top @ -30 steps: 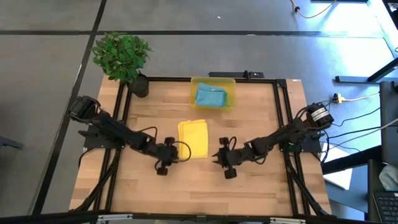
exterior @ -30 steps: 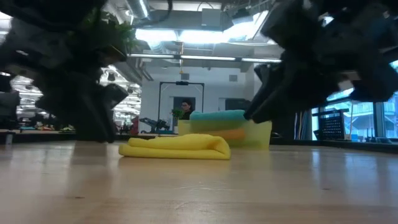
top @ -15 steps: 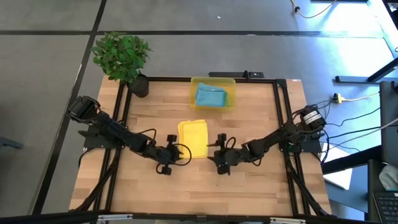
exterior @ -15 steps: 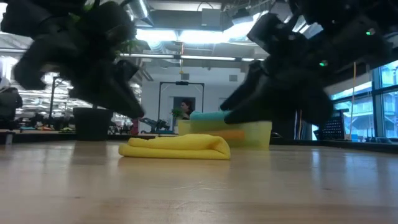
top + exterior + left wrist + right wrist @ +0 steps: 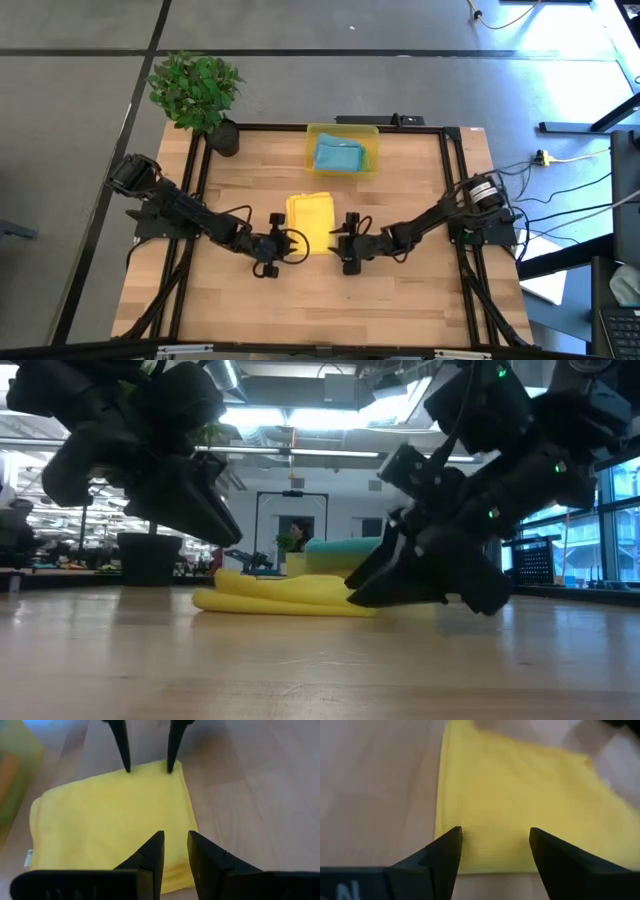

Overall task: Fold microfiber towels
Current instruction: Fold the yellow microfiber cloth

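A folded yellow microfiber towel [image 5: 311,220] lies on the wooden bench [image 5: 230,300], in front of the translucent yellow plastic bin [image 5: 343,151]. Left pincer [image 5: 288,243] at the towel's left edge, fingers narrowly parted, gripping nothing. Right pincer [image 5: 338,242] at its right edge, fingers spread wide.

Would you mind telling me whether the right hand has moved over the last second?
Yes. In the high view the right hand has slid across the table toward the folded yellow towel, which lies where it was, and now sits at its edge, fingers open.
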Action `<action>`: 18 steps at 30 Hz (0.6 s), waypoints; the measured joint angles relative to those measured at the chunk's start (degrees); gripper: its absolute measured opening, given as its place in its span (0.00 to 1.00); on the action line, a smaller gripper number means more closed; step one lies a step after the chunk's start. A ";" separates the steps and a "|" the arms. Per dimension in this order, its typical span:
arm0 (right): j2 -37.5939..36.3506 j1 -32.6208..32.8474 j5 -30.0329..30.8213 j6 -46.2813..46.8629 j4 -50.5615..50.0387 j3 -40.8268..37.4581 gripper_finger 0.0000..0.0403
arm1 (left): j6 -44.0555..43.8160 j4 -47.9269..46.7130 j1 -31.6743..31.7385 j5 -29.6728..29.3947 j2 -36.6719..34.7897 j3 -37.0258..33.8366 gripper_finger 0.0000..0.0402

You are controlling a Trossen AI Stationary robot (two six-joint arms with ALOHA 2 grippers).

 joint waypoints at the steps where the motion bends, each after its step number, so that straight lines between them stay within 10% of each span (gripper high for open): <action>1: 0.71 0.00 0.04 0.18 -0.07 0.00 0.58 | 0.02 0.02 -0.16 0.00 0.00 0.00 0.19; 18: 1.46 0.00 0.13 2.08 1.57 0.02 0.58 | 9.03 -7.06 -1.40 7.31 -0.04 0.04 0.36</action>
